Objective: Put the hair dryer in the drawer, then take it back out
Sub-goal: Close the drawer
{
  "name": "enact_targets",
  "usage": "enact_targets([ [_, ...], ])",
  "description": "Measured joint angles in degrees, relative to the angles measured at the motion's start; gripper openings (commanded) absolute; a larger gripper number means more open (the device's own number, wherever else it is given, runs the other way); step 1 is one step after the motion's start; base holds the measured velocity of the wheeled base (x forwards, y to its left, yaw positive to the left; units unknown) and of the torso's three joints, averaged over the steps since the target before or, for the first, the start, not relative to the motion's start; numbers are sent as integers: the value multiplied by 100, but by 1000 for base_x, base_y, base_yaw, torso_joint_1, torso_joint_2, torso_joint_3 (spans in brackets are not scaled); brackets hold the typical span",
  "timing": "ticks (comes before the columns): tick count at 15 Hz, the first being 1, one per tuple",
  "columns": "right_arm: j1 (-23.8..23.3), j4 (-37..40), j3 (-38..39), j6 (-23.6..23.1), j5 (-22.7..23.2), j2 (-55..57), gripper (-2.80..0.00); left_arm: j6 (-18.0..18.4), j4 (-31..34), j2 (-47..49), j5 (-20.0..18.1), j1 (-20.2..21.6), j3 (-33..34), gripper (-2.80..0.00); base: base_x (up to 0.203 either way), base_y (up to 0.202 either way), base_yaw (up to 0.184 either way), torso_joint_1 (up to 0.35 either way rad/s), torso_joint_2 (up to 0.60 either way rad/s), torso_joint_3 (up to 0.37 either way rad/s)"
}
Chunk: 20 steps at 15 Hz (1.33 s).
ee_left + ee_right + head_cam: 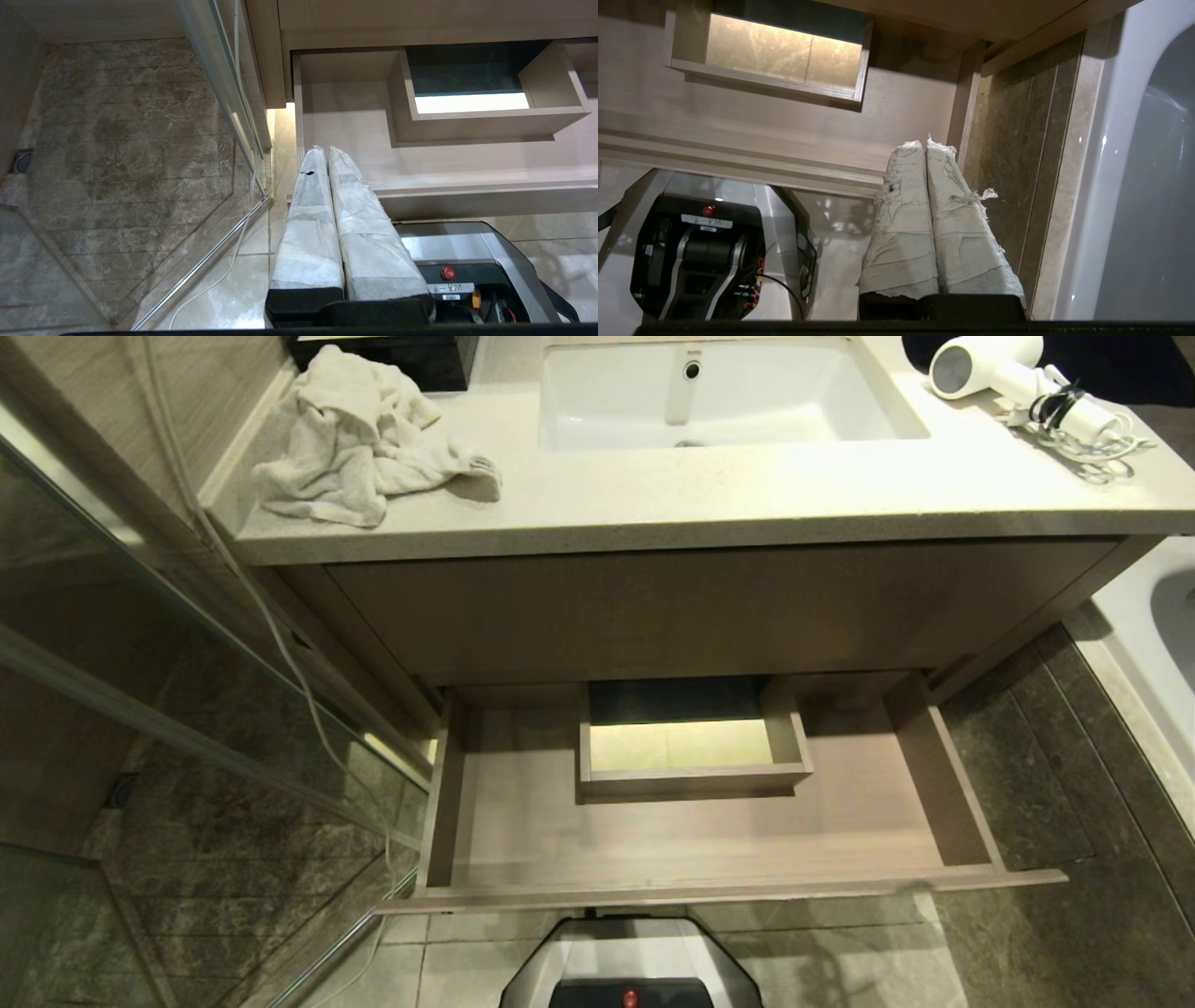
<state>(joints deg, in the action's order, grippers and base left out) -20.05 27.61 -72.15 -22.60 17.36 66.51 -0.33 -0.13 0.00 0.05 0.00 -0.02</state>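
Observation:
The white hair dryer [1004, 378] lies on the countertop at the far right of the sink, its coiled cord [1088, 443] bound by a black strap. Below the counter the wide beige drawer [523, 821] stands pulled out, with a boxed cut-out [691, 782] in its middle and nothing lying in it. Neither arm shows in the head view. My left gripper [325, 150] is shut and empty above the drawer's [467, 163] left front corner. My right gripper [923, 145] is shut and empty over the drawer's [784, 130] right end.
A crumpled white towel [359, 439] lies on the countertop [709, 495] left of the sink [719, 397]. A glass shower partition [168, 644] stands at the left, a white bathtub [1158, 625] at the right. My base [630, 961] sits just before the drawer front.

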Motion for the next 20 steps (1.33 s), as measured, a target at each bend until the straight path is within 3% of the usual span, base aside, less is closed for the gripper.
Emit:
enact_targets([
  [6,7,-11,165,6,7,-91,-280,2,-5,0,-2,0,0,-280,0,0,0,-129,202,60],
  [20,11,-49,527,0,6,-349,-280,2,3,0,-5,0,1,-280,0,0,0,-305,487,184],
])
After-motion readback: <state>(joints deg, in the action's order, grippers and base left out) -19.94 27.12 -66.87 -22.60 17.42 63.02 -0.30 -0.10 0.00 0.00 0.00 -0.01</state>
